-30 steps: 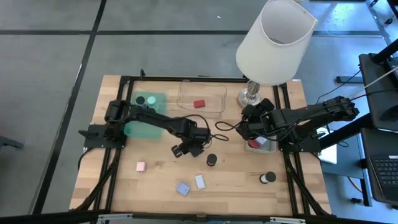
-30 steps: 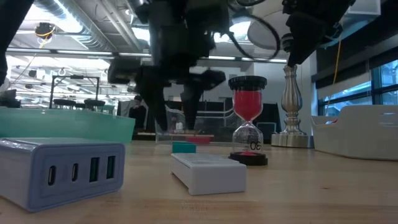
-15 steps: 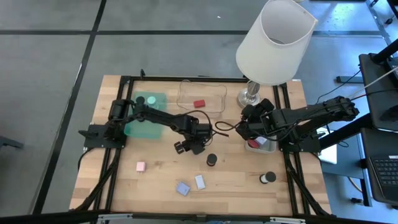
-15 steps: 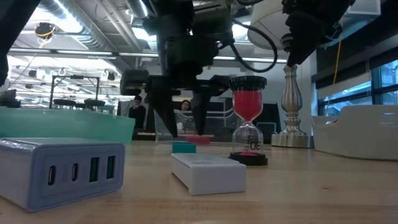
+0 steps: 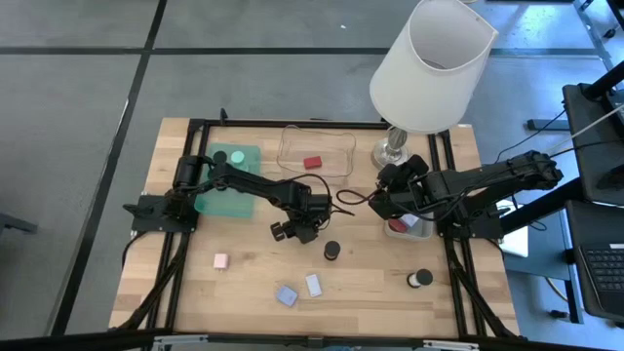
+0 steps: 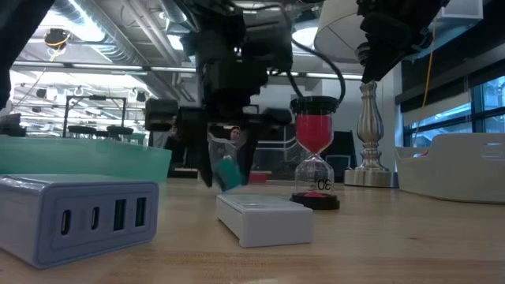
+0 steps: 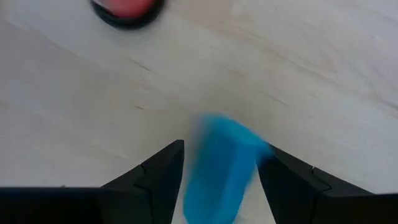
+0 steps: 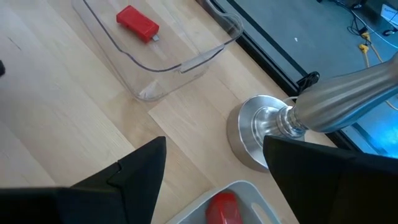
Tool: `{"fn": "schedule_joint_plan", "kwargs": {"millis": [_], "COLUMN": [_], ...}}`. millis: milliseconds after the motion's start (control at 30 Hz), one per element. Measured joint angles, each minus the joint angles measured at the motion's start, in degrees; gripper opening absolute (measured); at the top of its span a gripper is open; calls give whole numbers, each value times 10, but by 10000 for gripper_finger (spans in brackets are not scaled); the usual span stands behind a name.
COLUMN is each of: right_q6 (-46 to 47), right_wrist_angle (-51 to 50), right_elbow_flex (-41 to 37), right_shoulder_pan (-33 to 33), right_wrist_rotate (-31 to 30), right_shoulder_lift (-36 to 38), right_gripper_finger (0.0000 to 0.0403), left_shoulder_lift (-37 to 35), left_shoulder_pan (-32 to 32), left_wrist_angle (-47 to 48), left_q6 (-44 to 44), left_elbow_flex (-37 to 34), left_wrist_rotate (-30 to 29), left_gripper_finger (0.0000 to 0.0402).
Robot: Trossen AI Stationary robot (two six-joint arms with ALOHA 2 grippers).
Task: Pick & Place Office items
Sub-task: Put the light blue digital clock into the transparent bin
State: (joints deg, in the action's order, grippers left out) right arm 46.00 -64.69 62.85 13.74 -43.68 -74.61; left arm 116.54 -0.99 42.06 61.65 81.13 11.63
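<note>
Reaching for teal block (image 7: pixel 222 168), left gripper (image 7: pixel 221 177), above table (image 7: pixel 74 106)

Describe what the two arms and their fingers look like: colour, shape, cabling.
Both arms are black and jointed, built of slim links, and reach in from opposite table edges. The left arm trails a looping black cable near its wrist. The right arm looks bulkier at the wrist. The fingers are matte black, wedge-shaped and taper toward the tips. No markings are visible.
</note>
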Motion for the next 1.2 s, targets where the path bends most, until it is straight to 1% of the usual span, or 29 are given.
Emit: {"fn": "schedule_joint_plan", "kwargs": {"millis": [167, 300, 500, 767, 833, 1000, 1067, 1200], "right_q6": [0, 0, 0, 0, 0, -4, -5, -19], "right_wrist_angle": [6, 8, 8, 8, 8, 8, 6, 6], "right_elbow_flex": [0, 0, 0, 0, 0, 0, 0, 0], "right_shoulder_pan": [0, 0, 0, 0, 0, 0, 0, 0], "right_wrist_rotate": [-3, -2, -3, -4, -5, -4, -4, 0], "right_shoulder_lift": [0, 0, 0, 0, 0, 0, 0, 0], "right_gripper_finger": [274, 274, 274, 274, 274, 274, 274, 274], "left_shoulder_lift": [20, 23, 15, 12, 5, -43, -66, -124], "left_shoulder_pan": [0, 0, -1, -2, -1, 6, 15, 49], "left_wrist_angle": [-11, -7, -6, -3, -1, 21, 35, 33], "left_q6": [7, 8, -2, -39, -56, -99, -121, -147], "left_elbow_flex": [0, 1, -1, -1, -1, 0, 0, 0], "left_wrist_rotate": [-10, -19, -24, -31, -44, -40, -35, -36], "left_gripper_finger": [198, 195, 154, 154, 154, 154, 154, 154]}}
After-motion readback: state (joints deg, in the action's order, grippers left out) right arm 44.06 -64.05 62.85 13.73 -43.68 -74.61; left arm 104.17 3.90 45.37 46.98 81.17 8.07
